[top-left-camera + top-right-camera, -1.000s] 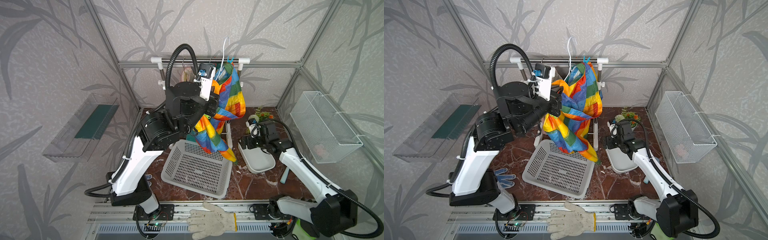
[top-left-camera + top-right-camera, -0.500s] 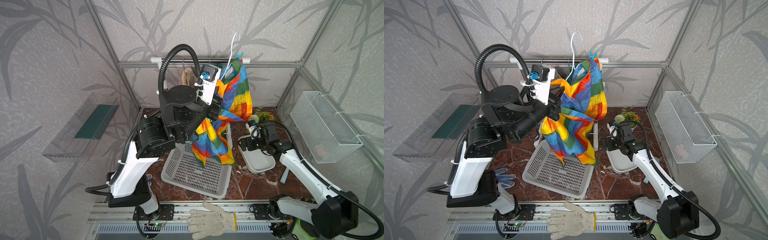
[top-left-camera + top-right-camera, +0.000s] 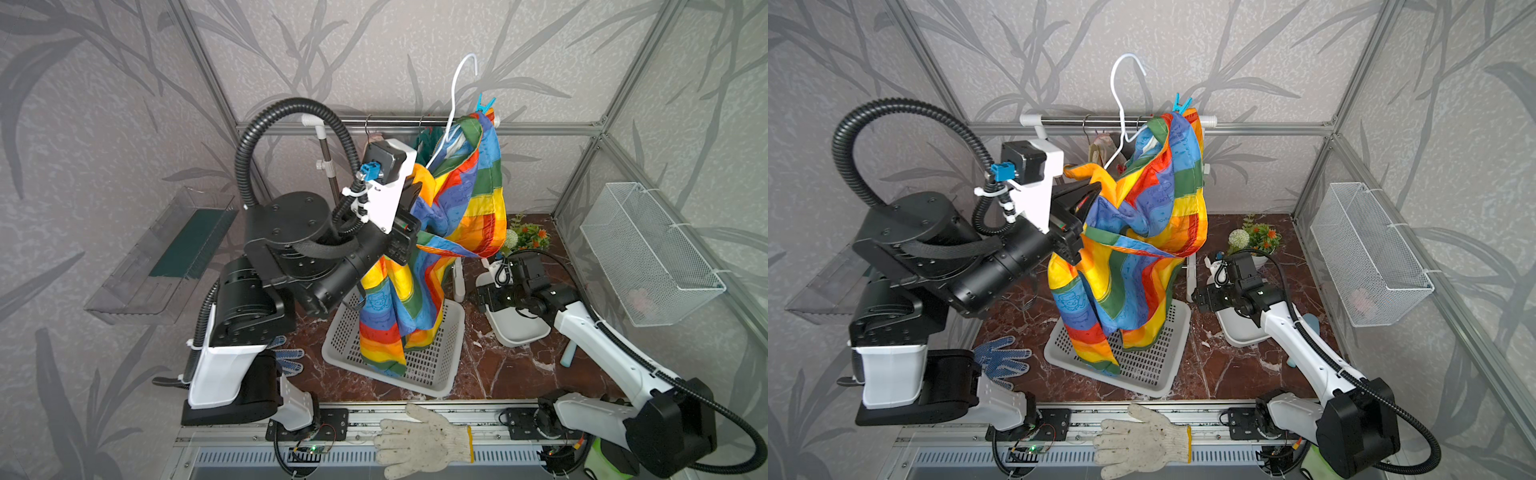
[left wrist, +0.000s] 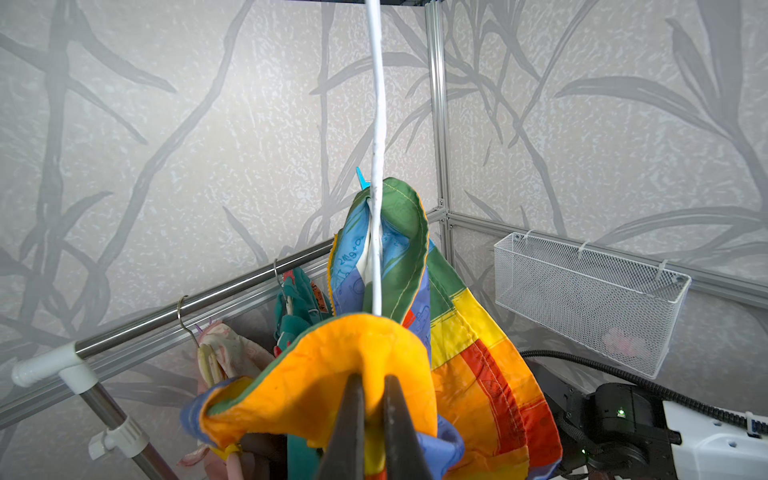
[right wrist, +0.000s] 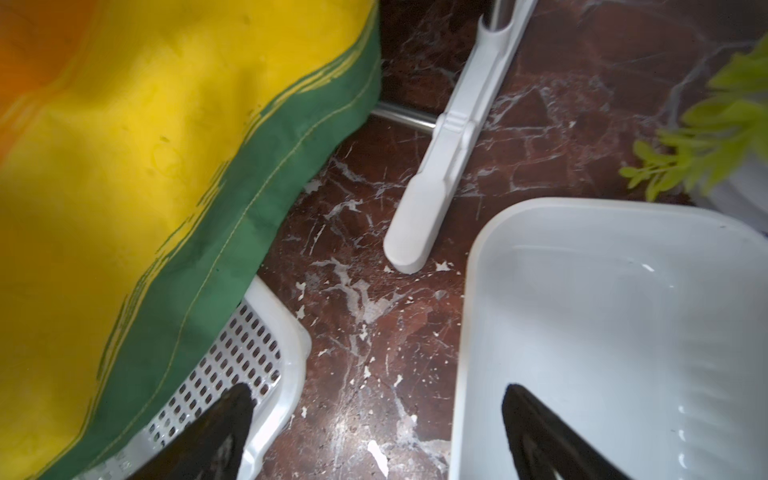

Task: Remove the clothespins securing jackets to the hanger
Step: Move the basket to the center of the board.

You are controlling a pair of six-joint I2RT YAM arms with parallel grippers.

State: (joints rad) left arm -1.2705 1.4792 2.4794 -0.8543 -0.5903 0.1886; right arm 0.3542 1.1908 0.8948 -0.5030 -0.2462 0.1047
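The rainbow patchwork jacket (image 3: 461, 216) (image 3: 1142, 232) hangs on a white hanger (image 3: 455, 95) (image 3: 1120, 104) whose hook stands free above the rail. A blue clothespin (image 3: 484, 103) (image 3: 1181, 104) (image 4: 360, 178) sits on the jacket's top shoulder. My left gripper (image 4: 373, 384) (image 3: 1096, 189) is shut on an orange-yellow fold of that jacket and holds it up. The teal jacket (image 4: 297, 307) and the pink jacket (image 4: 226, 353) hang on the rail behind. My right gripper (image 5: 376, 405) (image 3: 482, 297) is open and holds nothing, low over the table.
The jacket's hem dangles over a perforated basket (image 3: 451, 332). A white tray (image 3: 519, 332) lies under the right wrist, with a plant (image 3: 525, 235) behind. A wire basket (image 3: 648, 257) hangs on the right wall. The rail (image 3: 540, 122) spans the back; gloves (image 3: 424, 440) (image 3: 1000, 357) lie in front.
My left arm has risen and carried the rainbow jacket and its hanger upward; the hook has risen a little higher above the rail. The right arm has moved slightly.
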